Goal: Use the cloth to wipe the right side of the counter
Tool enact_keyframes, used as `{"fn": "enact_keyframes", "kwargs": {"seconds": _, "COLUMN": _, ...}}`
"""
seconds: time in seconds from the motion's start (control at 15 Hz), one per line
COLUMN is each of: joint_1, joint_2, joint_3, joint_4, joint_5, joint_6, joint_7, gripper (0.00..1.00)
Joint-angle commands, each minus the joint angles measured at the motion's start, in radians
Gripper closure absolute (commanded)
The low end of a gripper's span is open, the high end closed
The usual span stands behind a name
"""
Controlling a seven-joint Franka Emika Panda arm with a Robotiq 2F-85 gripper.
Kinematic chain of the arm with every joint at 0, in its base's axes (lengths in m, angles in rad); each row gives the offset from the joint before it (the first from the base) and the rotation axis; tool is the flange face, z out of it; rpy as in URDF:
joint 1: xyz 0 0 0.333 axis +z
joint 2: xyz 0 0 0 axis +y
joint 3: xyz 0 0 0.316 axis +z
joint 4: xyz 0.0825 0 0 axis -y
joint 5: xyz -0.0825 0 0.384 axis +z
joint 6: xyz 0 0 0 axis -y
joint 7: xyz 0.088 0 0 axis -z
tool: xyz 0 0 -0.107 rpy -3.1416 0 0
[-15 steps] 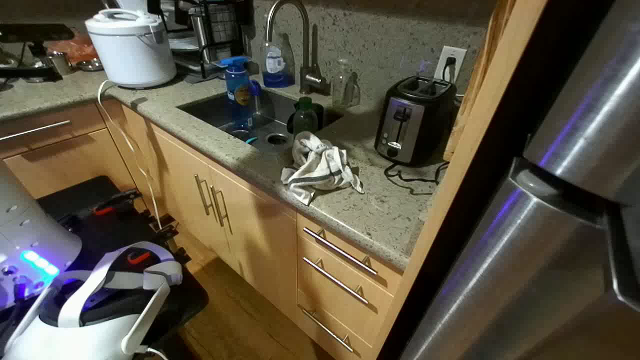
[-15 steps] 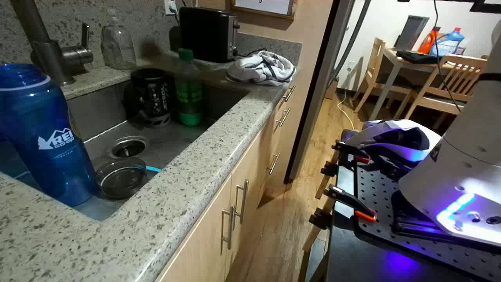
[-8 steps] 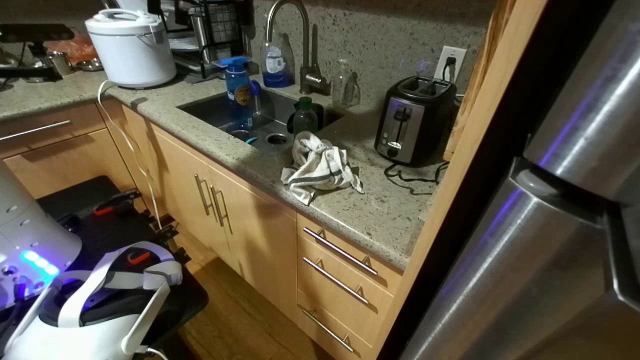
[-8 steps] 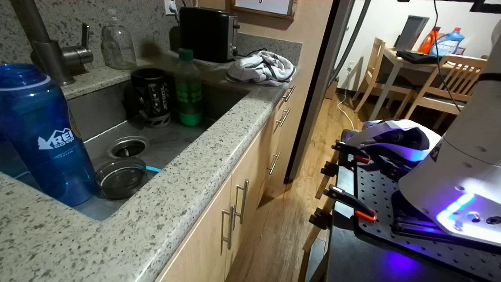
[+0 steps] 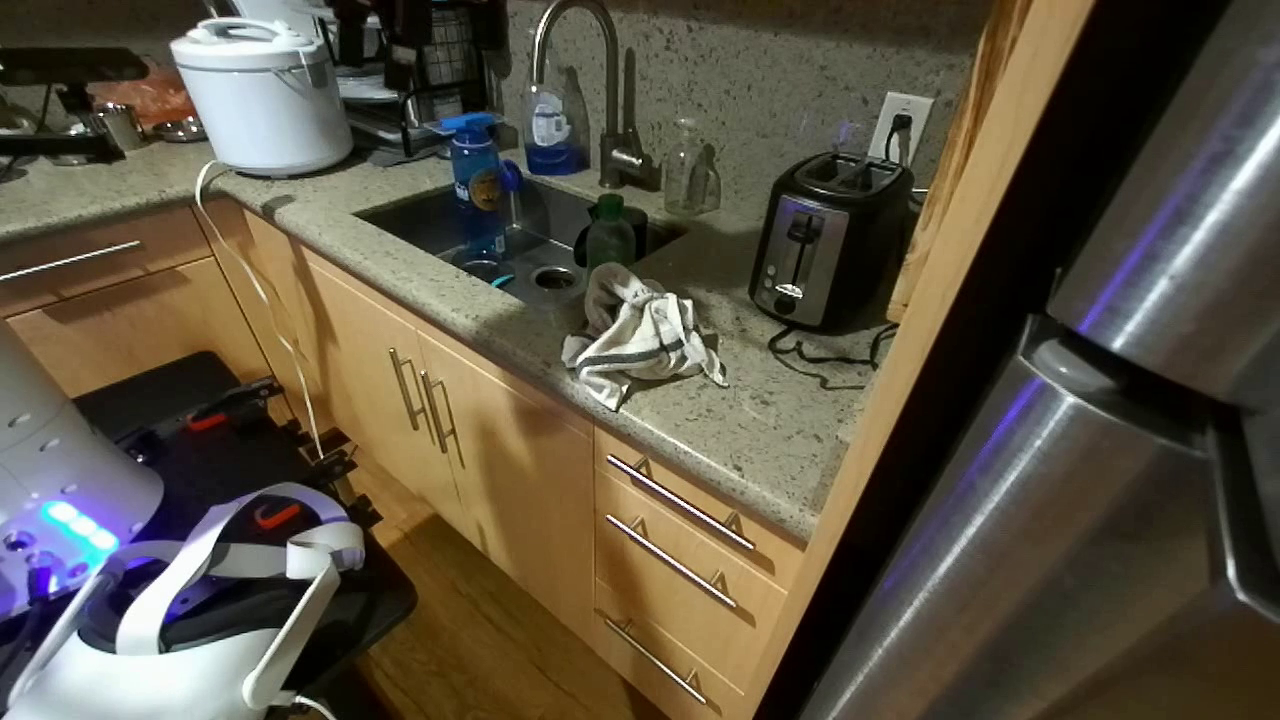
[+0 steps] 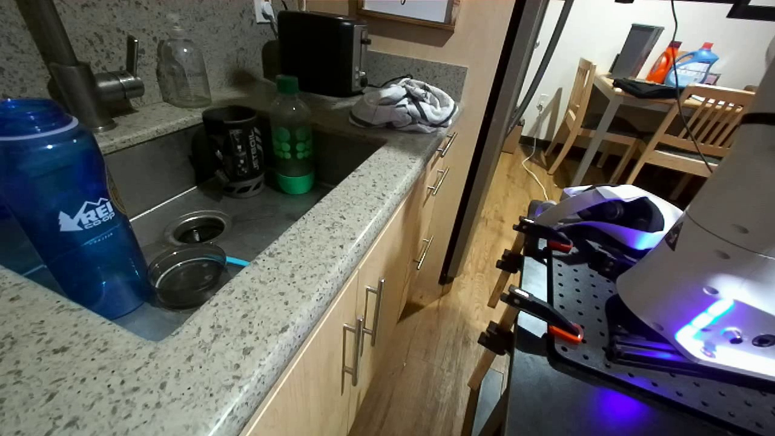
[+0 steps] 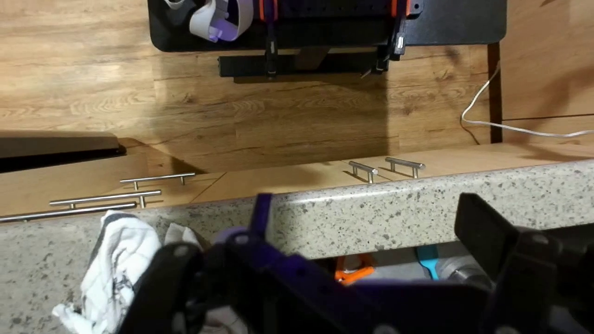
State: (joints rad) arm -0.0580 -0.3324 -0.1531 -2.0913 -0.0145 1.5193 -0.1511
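Note:
A white cloth with dark stripes (image 5: pixel 652 335) lies crumpled on the grey speckled counter (image 5: pixel 745 425), between the sink and the front edge. It also shows in an exterior view (image 6: pixel 408 108) and at the lower left of the wrist view (image 7: pixel 123 255), partly hidden behind a finger. My gripper (image 7: pixel 369 206) is open and empty in the wrist view, its fingers wide apart above the counter edge and sink. The cloth is to the left of the fingers there. Dark shapes at the top of an exterior view, before the dish rack, appear to be the gripper (image 5: pixel 385 45).
A toaster (image 5: pixel 830 240) with its cord stands behind the cloth. The sink (image 5: pixel 400 215) holds a blue bottle (image 5: pixel 475 185), a green bottle (image 5: pixel 610 235) and a black cup (image 6: pixel 233 148). A faucet (image 5: pixel 610 110) rises behind it. A fridge (image 5: pixel 1050 520) stands beyond the counter's end panel.
The dark gripper shapes at the top of an exterior view reach lower and stand farther right than before. The cloth and the counter objects have not moved.

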Motion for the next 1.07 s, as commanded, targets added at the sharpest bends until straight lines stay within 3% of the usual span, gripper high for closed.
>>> {"fn": "enact_keyframes", "kwargs": {"seconds": 0.0, "joint_1": -0.042, "joint_2": 0.082, "joint_3": -0.015, "joint_4": 0.003, "joint_5": -0.001, "joint_6": 0.039, "joint_7": 0.035, "gripper": 0.00}}
{"fn": "enact_keyframes", "kwargs": {"seconds": 0.4, "joint_1": -0.089, "joint_2": 0.213, "joint_3": -0.039, "joint_4": 0.019, "joint_5": 0.030, "joint_6": 0.077, "joint_7": 0.101, "gripper": 0.00}}
{"fn": "enact_keyframes", "kwargs": {"seconds": 1.0, "joint_1": -0.127, "joint_2": 0.339, "joint_3": -0.047, "joint_4": -0.001, "joint_5": 0.005, "joint_6": 0.330, "joint_7": 0.486, "gripper": 0.00}}
